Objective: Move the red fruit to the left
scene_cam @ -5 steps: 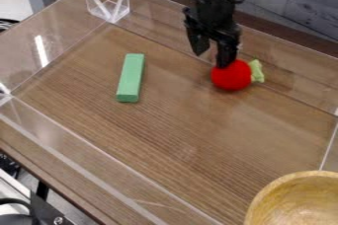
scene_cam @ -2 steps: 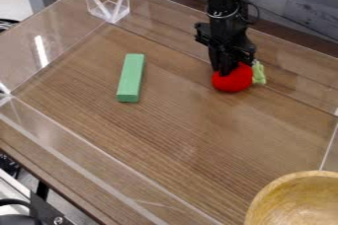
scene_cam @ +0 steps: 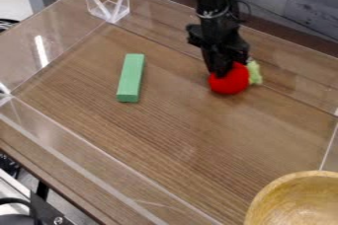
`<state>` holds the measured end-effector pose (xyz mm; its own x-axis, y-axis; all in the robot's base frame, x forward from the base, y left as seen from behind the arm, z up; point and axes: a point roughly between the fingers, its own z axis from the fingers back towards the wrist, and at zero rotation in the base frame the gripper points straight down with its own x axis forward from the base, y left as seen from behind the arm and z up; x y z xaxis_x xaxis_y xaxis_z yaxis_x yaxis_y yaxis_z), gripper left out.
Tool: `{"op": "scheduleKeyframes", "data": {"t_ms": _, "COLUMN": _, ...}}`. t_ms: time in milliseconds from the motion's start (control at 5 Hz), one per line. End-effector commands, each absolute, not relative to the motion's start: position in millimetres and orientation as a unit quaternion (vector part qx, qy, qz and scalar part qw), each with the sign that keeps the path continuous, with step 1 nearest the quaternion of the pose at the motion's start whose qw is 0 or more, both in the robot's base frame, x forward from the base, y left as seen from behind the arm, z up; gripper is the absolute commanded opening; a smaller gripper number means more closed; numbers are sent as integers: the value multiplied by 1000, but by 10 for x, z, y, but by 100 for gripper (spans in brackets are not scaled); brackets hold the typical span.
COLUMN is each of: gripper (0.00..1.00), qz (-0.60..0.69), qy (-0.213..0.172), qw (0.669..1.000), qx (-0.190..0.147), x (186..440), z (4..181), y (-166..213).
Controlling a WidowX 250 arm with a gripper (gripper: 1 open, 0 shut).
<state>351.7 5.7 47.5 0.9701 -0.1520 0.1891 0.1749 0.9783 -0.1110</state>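
Apparently touching the red strawberry (scene_cam: pixel 228 81), hand (scene_cam: pixel 227 61) (opening hard to tell), fingertips partly hidden.

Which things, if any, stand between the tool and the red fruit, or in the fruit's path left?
Nothing visible separates the tool from the red fruit; it is right at the fruit. Toward picture left, the green block lies in line with it.

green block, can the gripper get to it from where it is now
Probably yes, once free of the red strawberry it is at: only bare tabletop shows between the gripper and the green block.
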Motion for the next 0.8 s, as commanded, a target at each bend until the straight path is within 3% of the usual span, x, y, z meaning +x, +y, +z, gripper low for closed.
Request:
{"op": "scheduleKeyframes", "data": {"t_ms": 0, "gripper": 0, "qz": -99, "qy": -147, "qw": 982, "qx": -62, "x": 3525, "z": 1030, "y": 169}}
{"op": "scheduleKeyframes", "data": {"t_ms": 200, "gripper": 0, "qz": -24, "qy": -169, "qw": 984, "qx": -46, "x": 3545, "z": 1245, "y": 385}}
{"op": "scheduleKeyframes", "data": {"t_ms": 400, "gripper": 0, "qz": 46, "qy": -180, "qw": 982, "qx": -28, "x": 3591, "z": 1327, "y": 568}}
{"op": "scheduleKeyframes", "data": {"t_ms": 600, "gripper": 0, "qz": 30, "qy": -186, "qw": 982, "qx": -29, "x": 3619, "z": 1470, "y": 741}}
